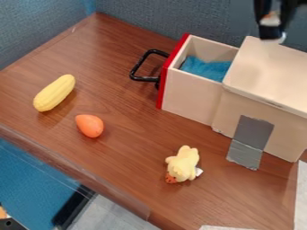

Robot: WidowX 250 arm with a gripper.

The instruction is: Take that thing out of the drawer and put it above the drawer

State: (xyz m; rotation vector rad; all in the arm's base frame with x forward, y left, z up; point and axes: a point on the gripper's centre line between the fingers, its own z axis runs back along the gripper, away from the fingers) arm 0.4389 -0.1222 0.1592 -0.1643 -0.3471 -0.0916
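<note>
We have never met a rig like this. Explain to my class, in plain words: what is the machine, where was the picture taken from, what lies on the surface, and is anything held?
The machine is a black robot arm, ending in a pincer at the picture's upper right, near the cabinet top. One fixed camera looks down at a slant. On the brown table stands a small cabinet whose drawer is pulled out, with blue cloth inside. To the left of the drawer's black handle lie a long yellow toy and an orange egg-shaped one; a pale yellow plush toy lies in front of the cabinet. Whether the pincer holds anything, I cannot tell.
</note>
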